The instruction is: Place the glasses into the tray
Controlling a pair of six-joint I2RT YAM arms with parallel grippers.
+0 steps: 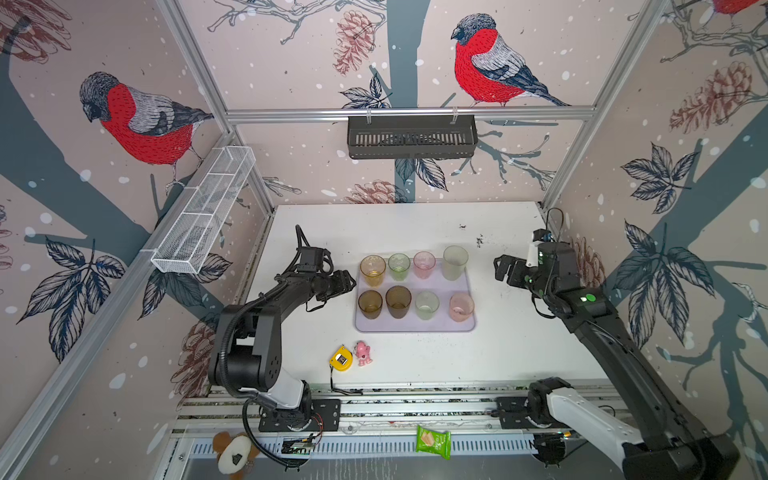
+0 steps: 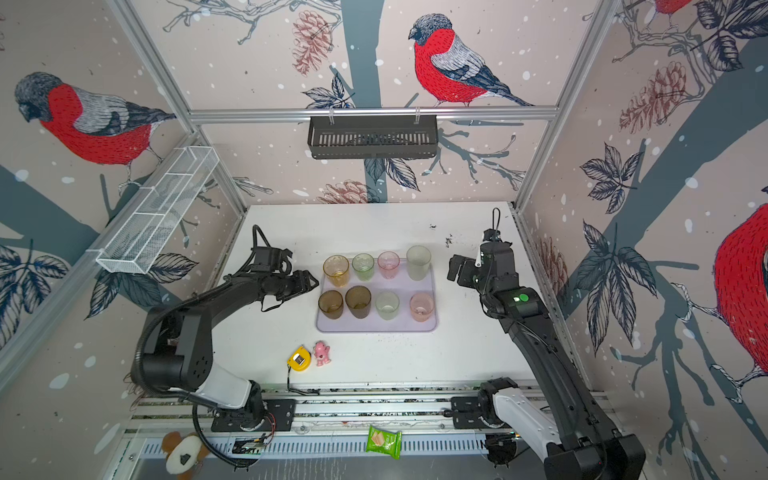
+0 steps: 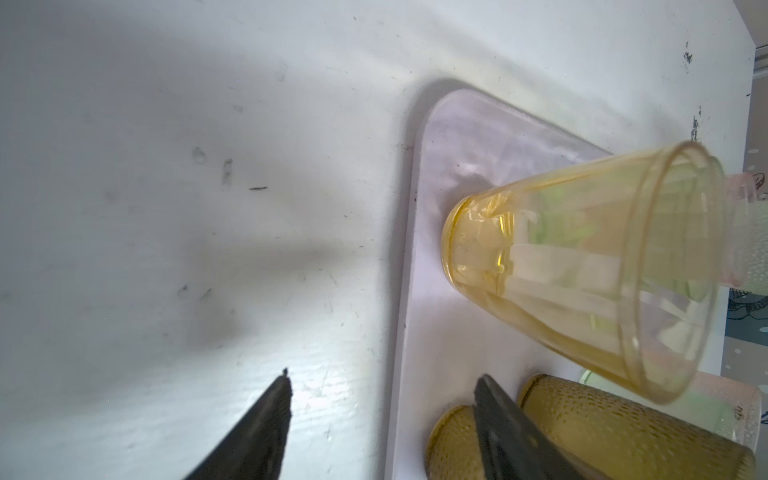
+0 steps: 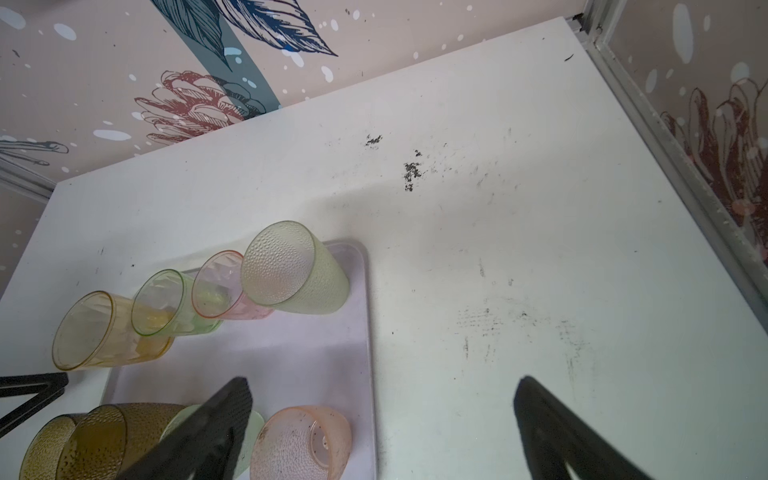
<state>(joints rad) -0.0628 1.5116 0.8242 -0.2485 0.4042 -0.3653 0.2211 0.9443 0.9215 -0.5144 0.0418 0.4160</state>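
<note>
All eight glasses stand upright in the tray point(image 1: 415, 326), mouths up, in two rows of four. At the back are the amber glass point(image 1: 372, 270), a pale green point(image 1: 399, 267), a pink point(image 1: 424, 264) and the taller frosted one point(image 1: 455, 262). At the front are two brown glasses point(image 1: 370, 304) point(image 1: 398, 301), a pale green point(image 1: 427, 305) and a pink point(image 1: 461, 307). They are spaced apart, presumably so jaws can get around each, and all look empty. The left gripper point(image 1: 351, 282) hangs just beside the tray's left edge with its jaws apart and nothing between them. The right gripper point(image 1: 500, 268) waits wide open and empty off the right edge. To my eye the job looks done. The yellow tape measure point(image 1: 341, 358) and pink toy figure point(image 1: 363, 353) sit on the desk point(image 1: 415, 224), outside the tray.
</note>
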